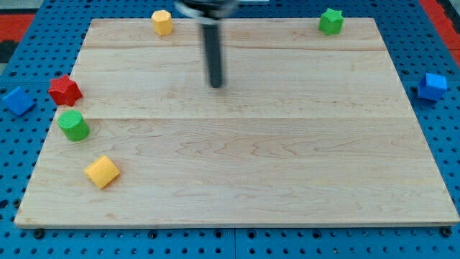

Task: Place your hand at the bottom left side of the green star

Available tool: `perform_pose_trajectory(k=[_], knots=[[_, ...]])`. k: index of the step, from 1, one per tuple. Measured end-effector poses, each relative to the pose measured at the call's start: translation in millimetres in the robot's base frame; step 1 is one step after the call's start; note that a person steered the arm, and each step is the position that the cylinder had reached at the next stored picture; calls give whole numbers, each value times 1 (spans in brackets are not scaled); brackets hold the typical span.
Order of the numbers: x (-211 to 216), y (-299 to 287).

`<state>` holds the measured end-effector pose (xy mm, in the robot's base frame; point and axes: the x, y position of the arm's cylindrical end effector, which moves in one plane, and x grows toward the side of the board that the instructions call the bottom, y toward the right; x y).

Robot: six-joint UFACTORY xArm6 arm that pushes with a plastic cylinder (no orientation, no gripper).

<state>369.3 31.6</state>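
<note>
The green star (331,21) sits at the board's top edge, toward the view's right. My tip (216,85) is moving over the bare wood in the upper middle of the board, far to the left of and below the green star. The dark rod rises from the tip to the view's top. The tip touches no block.
A yellow hexagon block (162,21) lies at the top edge, left of the rod. A red star (65,89), a green cylinder (73,125) and a yellow cube (102,172) line the board's left side. Blue blocks lie off the board at the left (19,101) and right (432,85).
</note>
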Motion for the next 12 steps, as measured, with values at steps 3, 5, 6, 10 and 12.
perform_pose_trajectory(k=[3,5,6,10,12], knots=[[13,-29],[74,-254],[35,-158],[-63,-186],[65,-139]])
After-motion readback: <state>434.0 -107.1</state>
